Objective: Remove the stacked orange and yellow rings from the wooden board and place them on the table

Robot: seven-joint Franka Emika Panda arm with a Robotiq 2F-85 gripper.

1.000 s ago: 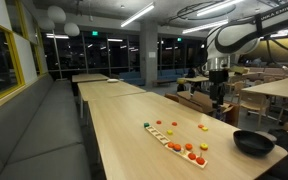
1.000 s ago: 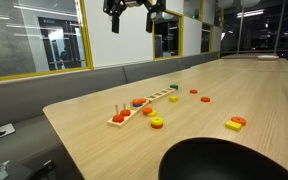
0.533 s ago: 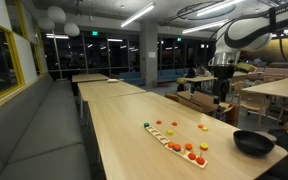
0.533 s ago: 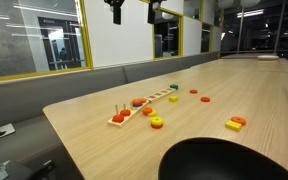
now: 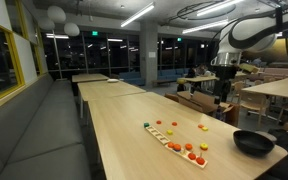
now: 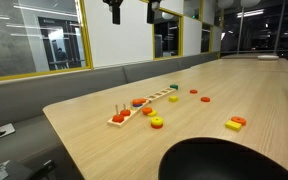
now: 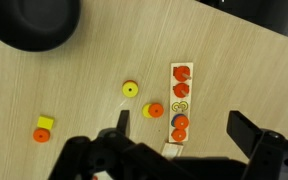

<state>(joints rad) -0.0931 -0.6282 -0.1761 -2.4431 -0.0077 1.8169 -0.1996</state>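
The wooden board (image 7: 181,100) lies on the table with several orange rings on it; it also shows in both exterior views (image 5: 174,141) (image 6: 136,106). An orange ring stacked on a yellow ring (image 7: 154,110) lies on the table beside the board's edge, also seen in an exterior view (image 6: 148,111). My gripper (image 7: 184,128) is open and empty, high above the board, with its fingers wide on either side of the board in the wrist view. It hangs well above the table in both exterior views (image 5: 221,88) (image 6: 134,8).
A black bowl (image 7: 34,20) (image 5: 252,143) (image 6: 234,160) stands near the table's end. A yellow ring (image 7: 130,89) (image 6: 157,122) and a yellow block with an orange ring (image 7: 43,127) (image 6: 234,123) lie loose on the table. Benches and other tables stand around.
The gripper has risen higher above the table and shifted a little sideways since one second ago. The rings and the board have not moved.
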